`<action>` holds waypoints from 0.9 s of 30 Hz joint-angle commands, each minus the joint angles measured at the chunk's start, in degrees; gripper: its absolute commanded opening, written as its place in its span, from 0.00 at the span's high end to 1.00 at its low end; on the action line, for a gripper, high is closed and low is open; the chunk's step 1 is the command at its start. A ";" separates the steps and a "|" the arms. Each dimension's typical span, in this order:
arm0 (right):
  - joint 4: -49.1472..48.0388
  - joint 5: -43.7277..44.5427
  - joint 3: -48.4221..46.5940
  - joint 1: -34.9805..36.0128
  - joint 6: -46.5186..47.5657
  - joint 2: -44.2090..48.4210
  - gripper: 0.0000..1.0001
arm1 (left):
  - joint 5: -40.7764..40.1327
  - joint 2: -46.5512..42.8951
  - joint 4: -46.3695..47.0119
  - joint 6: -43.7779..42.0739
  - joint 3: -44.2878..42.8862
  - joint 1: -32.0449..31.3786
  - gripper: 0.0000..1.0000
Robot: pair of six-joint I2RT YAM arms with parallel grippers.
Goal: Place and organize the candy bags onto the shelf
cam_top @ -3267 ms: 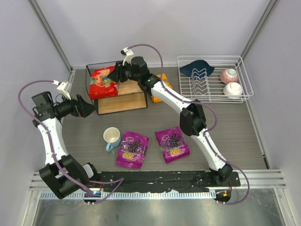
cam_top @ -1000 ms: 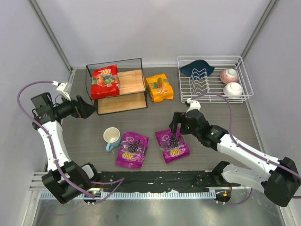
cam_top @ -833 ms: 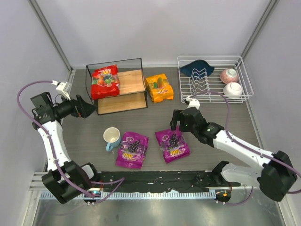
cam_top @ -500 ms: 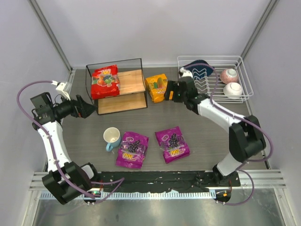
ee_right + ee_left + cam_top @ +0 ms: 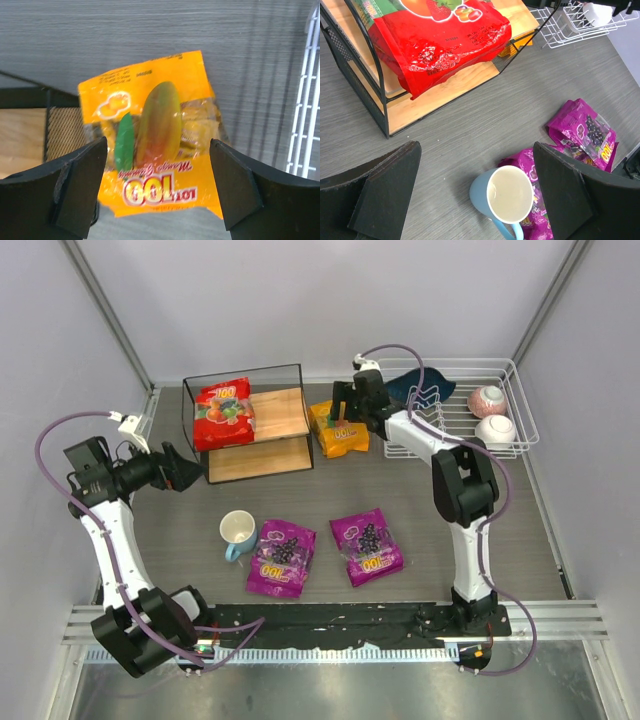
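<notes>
The red candy bag lies on the left of the shelf's top board; the left wrist view shows this red bag overhanging the shelf. An orange candy bag lies flat on the table just right of the shelf. My right gripper hovers over it, open, and the orange bag sits between its fingers, untouched. Two purple candy bags lie at the front. My left gripper is open and empty, left of the shelf.
A light blue mug stands left of the purple bags, to the right of my left gripper's fingers. The white wire dish rack at the back right holds two bowls and a dark blue cloth.
My right arm swung from over the right purple bag at the front to the back, and now hovers over the orange bag. The left arm has not moved.
</notes>
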State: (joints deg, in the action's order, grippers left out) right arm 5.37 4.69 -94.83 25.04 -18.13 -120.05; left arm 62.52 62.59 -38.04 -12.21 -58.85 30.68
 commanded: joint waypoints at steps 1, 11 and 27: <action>2.45 5.15 -8.17 -0.43 1.52 -3.61 0.12 | -0.30 -0.63 0.16 0.17 -1.18 0.35 0.00; 3.43 3.58 -7.66 -1.22 0.11 -6.51 0.15 | -0.56 -0.71 0.43 -0.36 0.23 0.44 0.00; 0.52 -0.73 -1.06 -1.66 -2.70 -5.37 0.17 | -0.03 -0.80 -0.28 -0.89 0.49 0.35 0.00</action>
State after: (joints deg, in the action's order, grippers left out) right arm 5.76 3.92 -97.41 23.22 -20.40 -127.15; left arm 61.93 62.59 -38.09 -12.45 -58.54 30.68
